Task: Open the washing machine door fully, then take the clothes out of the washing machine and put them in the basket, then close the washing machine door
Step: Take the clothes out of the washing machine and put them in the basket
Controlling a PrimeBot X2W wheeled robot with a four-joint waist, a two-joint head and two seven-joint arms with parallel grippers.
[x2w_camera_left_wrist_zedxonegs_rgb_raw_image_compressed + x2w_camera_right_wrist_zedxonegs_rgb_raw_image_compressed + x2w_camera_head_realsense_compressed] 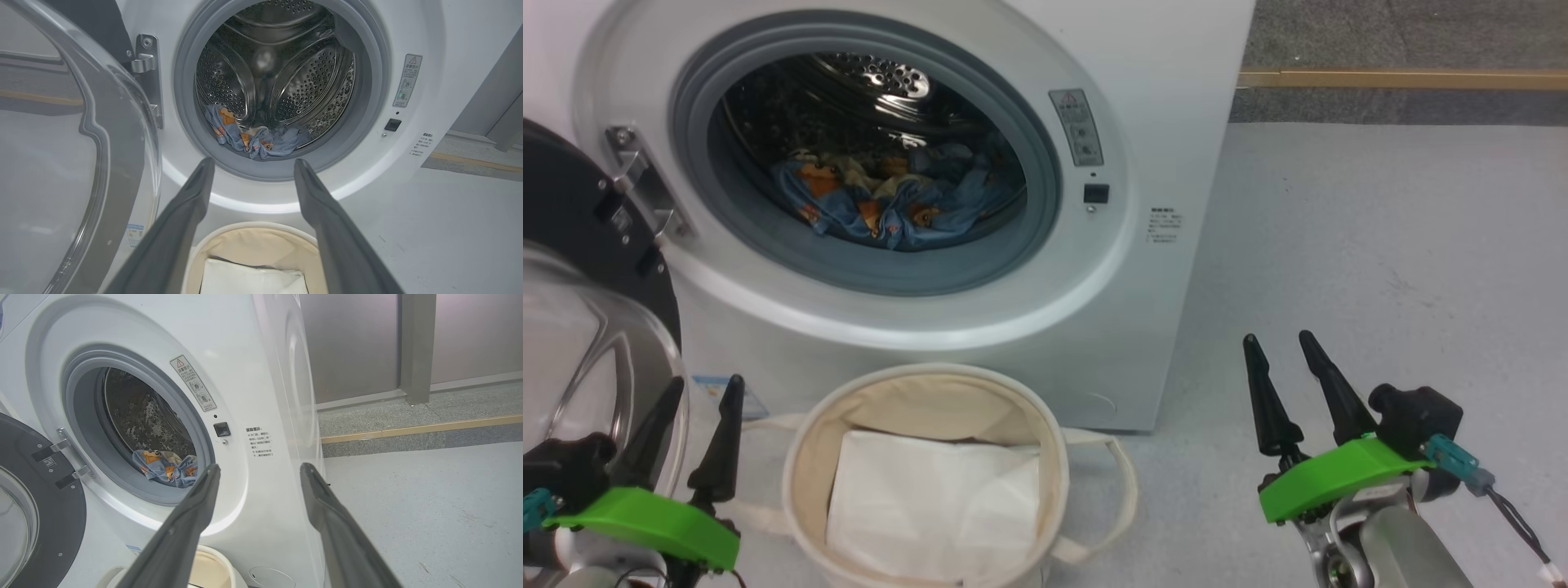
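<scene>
With the washing machine door [564, 204] open at far left, you're on unloading — left gripper [707, 384] and right gripper [1277, 339] hang low, jaws spread and empty; reach in for the clothes [890, 204], upper centre.

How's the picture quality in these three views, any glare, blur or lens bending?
Head view: hard glare on the steel drum, clothes slightly soft. Left wrist view: left gripper blurred, reflections wash over the washing machine door. Right wrist view: the washing machine bows from the wide lens, its side glossy with reflections.
</scene>
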